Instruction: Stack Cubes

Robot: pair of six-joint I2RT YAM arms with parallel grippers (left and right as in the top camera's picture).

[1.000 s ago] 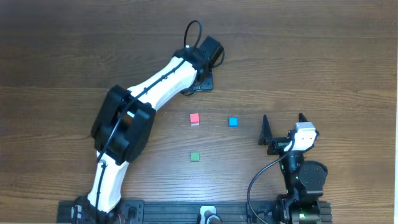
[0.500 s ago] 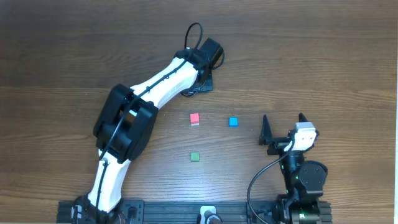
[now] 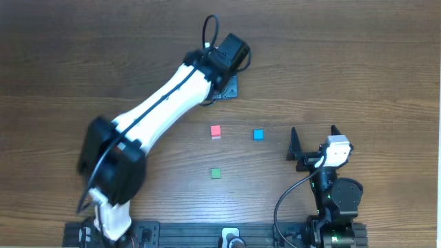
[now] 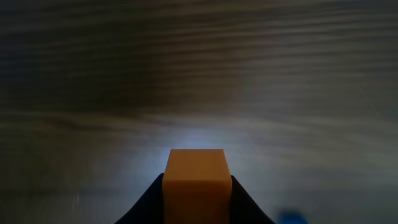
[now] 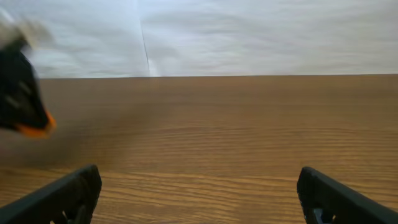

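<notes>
Your left end effector (image 3: 224,84) sits at the far side of the wooden tabletop (image 3: 358,55), roughly at 12 o'clock from the pink cube (image 3: 216,131). In the left wrist view its two dark fingers are closed on an orange cube (image 4: 196,183), one against each side face, with the cube upright and square between them. The cube's underside hangs clear above the wood.

Three more cubes lie loose on the tabletop, all apart from one another. The blue cube (image 3: 258,135) is at 3 o'clock from the pink one and near it. The green cube (image 3: 216,173) is at 6 o'clock from the pink one, closer to the arm bases.

Your right end effector (image 3: 313,143) stands near its own base, at about 4 o'clock from the blue cube and clear of it. Its fingers are spread wide with nothing between them — the right wrist view shows bare wood in the gap. That same view catches the left end effector farther off, with a sliver of orange at its tip.
</notes>
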